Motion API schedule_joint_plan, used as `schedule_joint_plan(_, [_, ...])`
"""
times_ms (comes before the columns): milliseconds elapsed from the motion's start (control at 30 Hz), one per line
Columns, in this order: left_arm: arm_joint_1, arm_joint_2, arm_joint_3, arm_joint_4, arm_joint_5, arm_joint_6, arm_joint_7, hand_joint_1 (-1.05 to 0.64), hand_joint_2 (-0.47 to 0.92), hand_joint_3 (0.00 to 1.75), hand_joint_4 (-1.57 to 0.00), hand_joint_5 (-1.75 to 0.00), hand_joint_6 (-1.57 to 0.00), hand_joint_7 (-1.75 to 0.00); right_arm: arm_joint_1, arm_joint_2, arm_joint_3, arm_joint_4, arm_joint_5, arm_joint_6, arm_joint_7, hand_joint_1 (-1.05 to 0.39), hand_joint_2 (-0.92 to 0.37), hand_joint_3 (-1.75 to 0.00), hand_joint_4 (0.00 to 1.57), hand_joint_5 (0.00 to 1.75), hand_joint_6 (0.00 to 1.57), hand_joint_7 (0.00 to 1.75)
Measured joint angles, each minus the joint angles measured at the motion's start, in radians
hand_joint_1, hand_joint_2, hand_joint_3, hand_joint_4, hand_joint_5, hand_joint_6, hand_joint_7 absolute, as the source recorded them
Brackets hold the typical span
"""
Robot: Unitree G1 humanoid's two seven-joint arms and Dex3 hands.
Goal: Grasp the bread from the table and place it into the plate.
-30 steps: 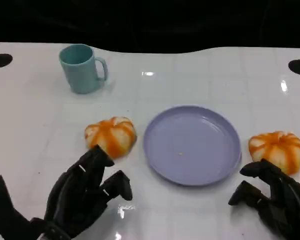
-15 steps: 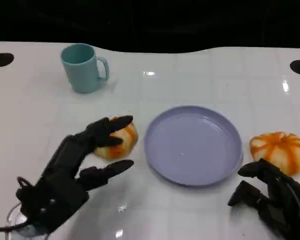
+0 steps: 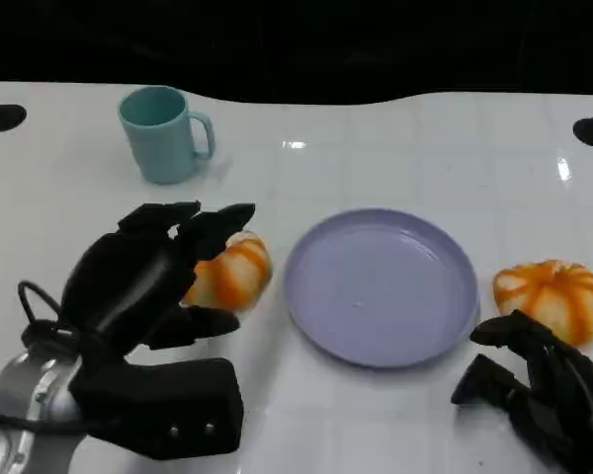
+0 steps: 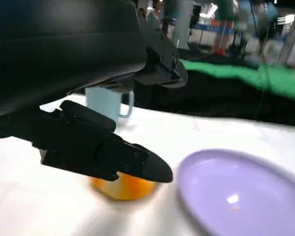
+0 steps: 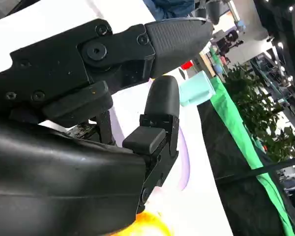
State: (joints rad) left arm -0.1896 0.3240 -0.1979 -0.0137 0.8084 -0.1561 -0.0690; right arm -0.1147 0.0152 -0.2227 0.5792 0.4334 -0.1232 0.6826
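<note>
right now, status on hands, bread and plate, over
Left hand open, fingers spread over the left bread, no grip yet. Right hand mostly closed, beside the right bread. Plate bare, path clear.

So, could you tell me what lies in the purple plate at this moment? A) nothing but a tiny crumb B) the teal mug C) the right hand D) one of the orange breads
A: the plate is bare apart from a speck, with one bread under the left hand and the other bread beside its opposite rim.
</note>
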Motion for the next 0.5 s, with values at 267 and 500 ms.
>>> schedule_joint_plan(267, [-0.041, 0.025, -0.063, -0.041, 0.059, 0.121, -0.108, -0.41, 0.8, 0.0, 0.0, -0.01, -0.14, -0.01, 0.01, 0.005, 0.0, -0.021, 0.0, 0.012, -0.004, -0.54, -0.92, -0.16, 0.65, 1.56, 0.65, 1.18])
schedule_joint_plan(500, [-0.148, 0.003, -0.135, 0.067, 0.098, 0.239, -0.17, -0.38, 0.78, 0.0, -0.02, -0.01, -0.14, 0.0, 0.025, 0.006, 0.001, -0.048, 0.0, 0.036, -0.009, -0.53, -0.92, -0.14, 0.65, 1.56, 0.64, 1.18])
